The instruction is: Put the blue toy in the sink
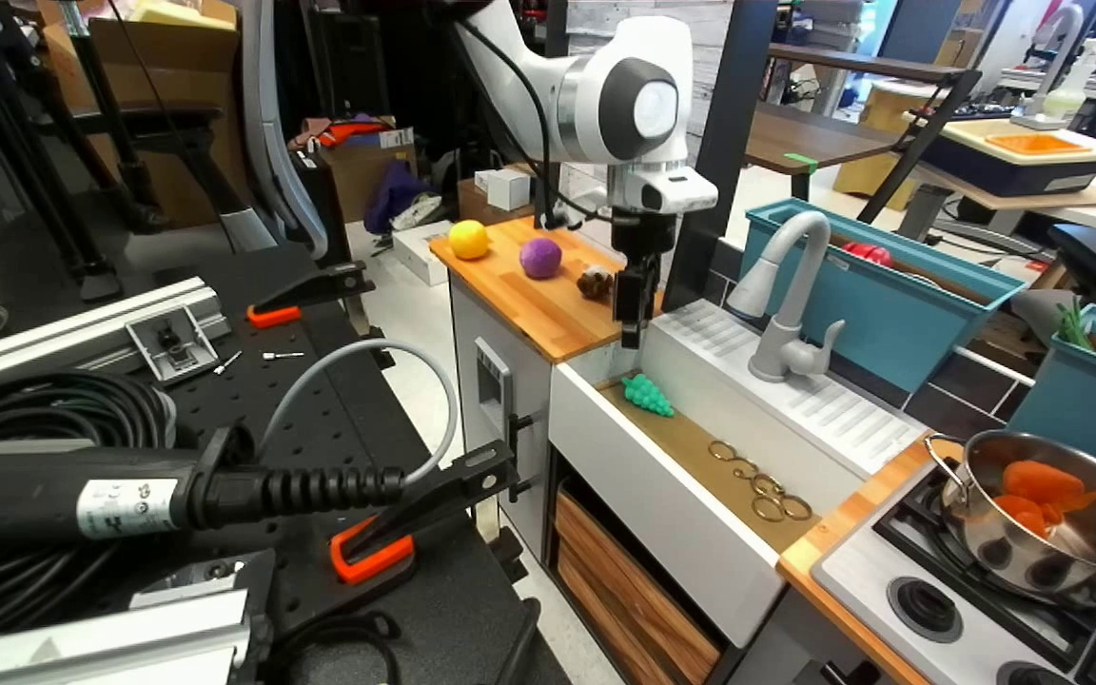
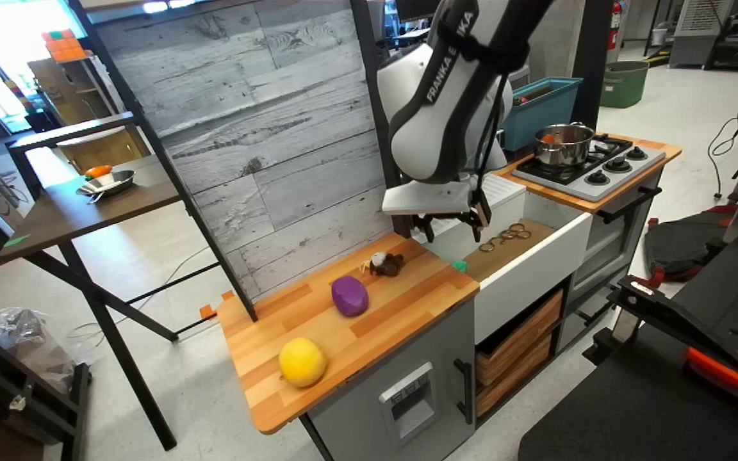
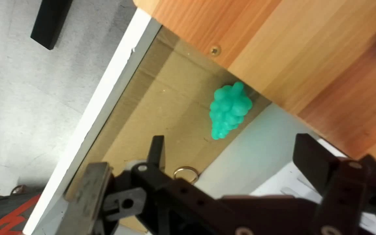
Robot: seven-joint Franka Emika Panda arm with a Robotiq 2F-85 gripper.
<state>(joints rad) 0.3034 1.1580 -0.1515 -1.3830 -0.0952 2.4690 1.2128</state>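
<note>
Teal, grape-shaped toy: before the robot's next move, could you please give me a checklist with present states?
1. Teal, grape-shaped toy lying inside the white rectangular sink: ok.
2. Black gripper has jaws open, holding nothing: ok.
3. Jaws apart from the toy: ok.
4. Purple roundish toy on the wooden worktop, outside the sink: ok.
5. Exact clearance between jaws and curved grey faucet: cannot tell.

In an exterior view, the worktop point(image 2: 369, 330) hides all but 1 bit of the blue toy point(image 2: 460, 265). Both exterior views cut the arm point(image 1: 591, 105) short.
</note>
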